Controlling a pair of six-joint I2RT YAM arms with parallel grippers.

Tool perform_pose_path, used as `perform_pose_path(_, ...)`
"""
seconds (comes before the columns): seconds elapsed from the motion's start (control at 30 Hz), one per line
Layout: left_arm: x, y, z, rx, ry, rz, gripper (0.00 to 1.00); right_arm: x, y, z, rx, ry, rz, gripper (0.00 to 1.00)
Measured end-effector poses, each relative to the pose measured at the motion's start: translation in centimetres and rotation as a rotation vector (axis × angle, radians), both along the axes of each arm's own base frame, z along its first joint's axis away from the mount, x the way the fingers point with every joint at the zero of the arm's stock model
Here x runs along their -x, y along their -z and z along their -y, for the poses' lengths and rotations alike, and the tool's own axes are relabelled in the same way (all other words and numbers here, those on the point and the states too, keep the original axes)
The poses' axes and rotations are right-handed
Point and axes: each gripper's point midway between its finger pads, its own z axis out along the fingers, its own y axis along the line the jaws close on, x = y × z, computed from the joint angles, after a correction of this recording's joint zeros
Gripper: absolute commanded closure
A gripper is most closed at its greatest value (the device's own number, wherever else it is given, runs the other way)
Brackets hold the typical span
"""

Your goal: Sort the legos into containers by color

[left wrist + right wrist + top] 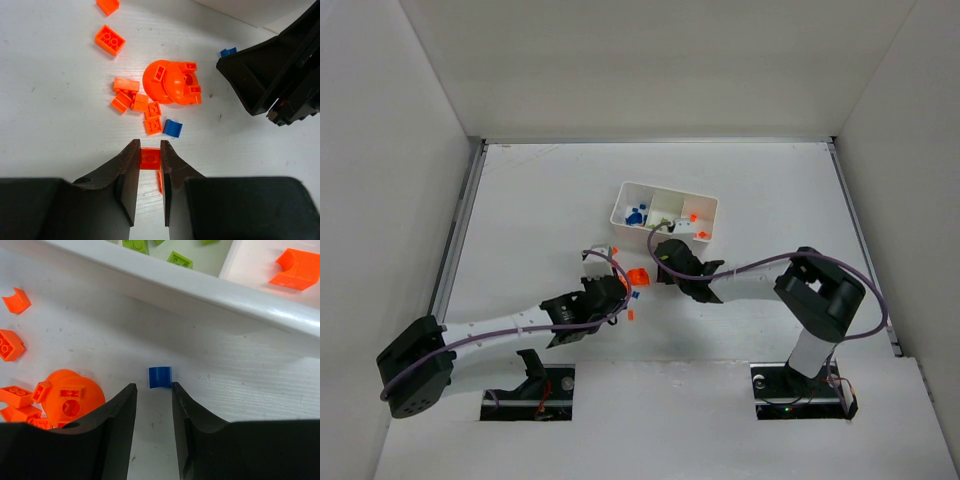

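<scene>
left hand (pixel 150 149) pinching a small orange brick (pixel 150 159), just beside the orange pile (pixel 152 109) on the desk (pixel 55 115) | right hand (pixel 152 390) spread, blue brick (pixel 160 377) right at its tips, near the tray (pixel 200 295) wall

No text, label, brand, number or sign can be read on anything in view.
</scene>
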Motion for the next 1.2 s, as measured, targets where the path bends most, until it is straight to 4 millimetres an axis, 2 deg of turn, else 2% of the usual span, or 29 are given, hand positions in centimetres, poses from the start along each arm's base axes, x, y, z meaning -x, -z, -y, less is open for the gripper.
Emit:
perform_pose_path(0.2, -1.6, -1.8, 0.0, 0.010, -0.019, 0.037, 0.89, -0.3, 0.1, -0.2, 0.002, 0.006, 0.004, 0.77)
perform_pose_path(0.37, -3.3, -4.4, 1.4, 0.043, -0.010, 0.091, 0.89, -0.4, 0.2, -0.2, -0.005, 0.014, 0.002, 0.80)
perform_pose_path(0.47, -4.6, -5.9, 2.6, 0.059, -0.002, 0.121, 0.88, 0.2, 0.0, 0.5, -0.009, 0.019, 0.001, 0.80)
perform_pose_path(0.63, -7.3, -7.7, 5.5, 0.085, 0.022, 0.160, 0.88, 2.3, -2.1, 3.2, -0.062, 0.042, 0.025, 0.79)
perform_pose_path(0.77, -9.6, -8.2, 8.1, 0.105, 0.046, 0.173, 0.88, 3.6, -3.5, 4.9, -0.119, 0.058, 0.046, 0.76)
perform_pose_path(1.1, -15.0, -8.5, 15.4, 0.164, 0.116, 0.184, 0.87, 5.9, -3.4, 8.2, -0.161, 0.111, 0.029, 0.75)
perform_pose_path(1.2, -16.4, -8.4, 17.5, 0.173, 0.133, 0.188, 0.78, 5.8, -3.9, 9.2, -0.186, 0.141, 0.041, 0.74)
